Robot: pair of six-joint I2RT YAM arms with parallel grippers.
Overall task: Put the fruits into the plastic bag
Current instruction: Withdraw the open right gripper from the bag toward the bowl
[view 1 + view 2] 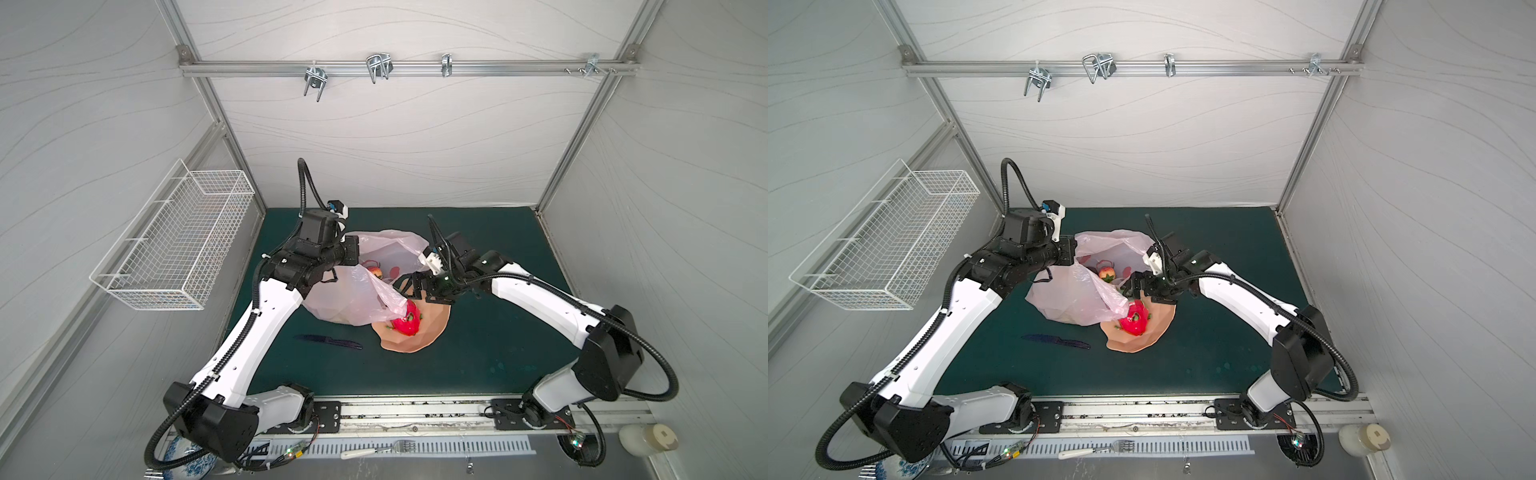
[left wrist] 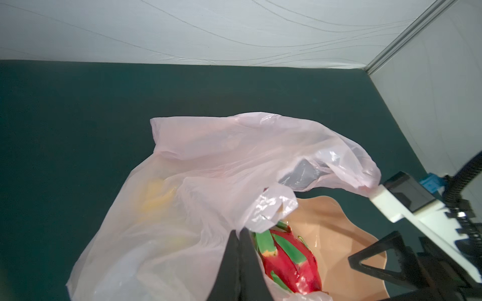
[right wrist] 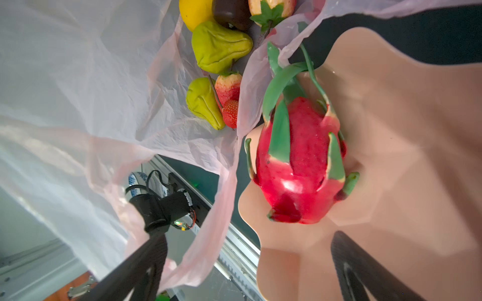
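Though beside bag [image 1: 347,305], dragon fruit [image 1: 406,323] unbagged

Your wide-spread right gripper [image 3: 249,237] faces the pink-red, green-scaled toy dragon fruit [image 3: 300,161] lying in the peach scalloped bowl [image 3: 407,125]; beside it, the translucent pale-pink plastic bag [image 3: 78,99] holds smaller toy fruits [image 3: 219,47].

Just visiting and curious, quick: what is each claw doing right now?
Left gripper: closed, pinching the plastic bag edge.
Right gripper: open, empty, near the dragon fruit.
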